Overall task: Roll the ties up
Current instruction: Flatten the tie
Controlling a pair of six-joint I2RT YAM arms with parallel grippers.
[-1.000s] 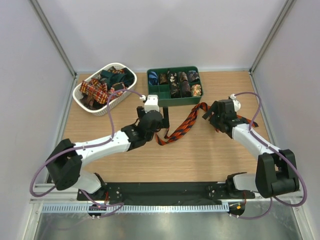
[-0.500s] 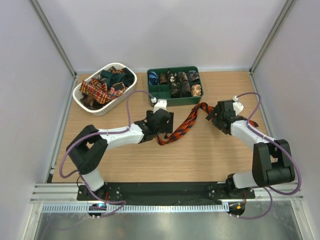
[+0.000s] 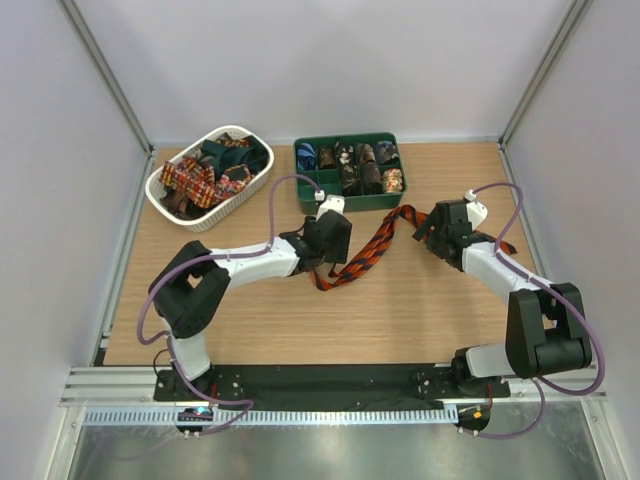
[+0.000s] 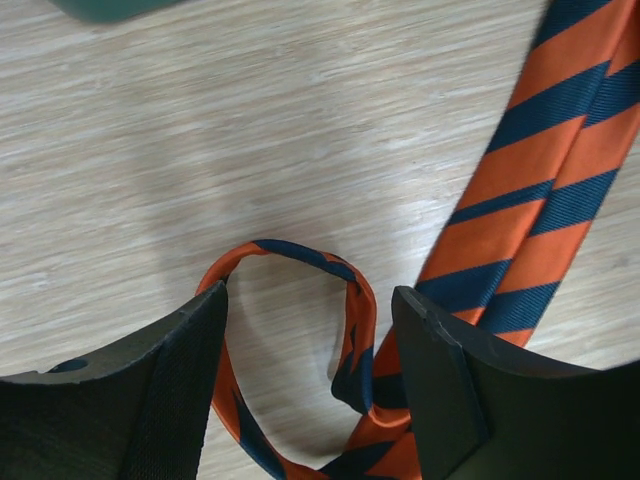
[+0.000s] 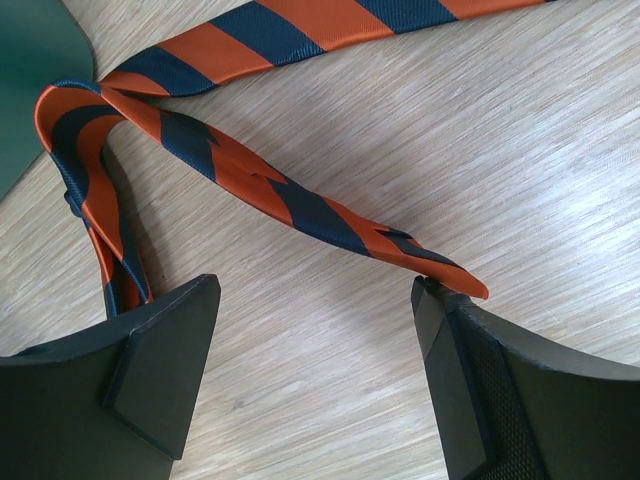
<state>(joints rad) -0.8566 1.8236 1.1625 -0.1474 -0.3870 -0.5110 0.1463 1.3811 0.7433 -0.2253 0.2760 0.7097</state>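
Observation:
The orange-and-black striped tie (image 3: 365, 255) lies slack on the wooden table, running diagonally from my left gripper (image 3: 330, 240) up to my right gripper (image 3: 440, 228). In the left wrist view my left gripper (image 4: 310, 375) is open, its jaws standing on either side of a small loop of the tie (image 4: 352, 300) at its end. In the right wrist view my right gripper (image 5: 315, 365) is open above bare wood. A twisted fold of the tie (image 5: 290, 195) lies just ahead of it, its tip next to the right finger (image 5: 500, 390).
A white oval slotted basket (image 3: 215, 222) at the back left holds several loose ties, among them a red plaid one (image 3: 190, 180). A green compartment tray (image 3: 360, 206) at the back centre holds several rolled ties. Grey walls close in both sides.
My left arm has lowered its gripper over the tie's near end. My right gripper has shifted only slightly. The tie lies much as before.

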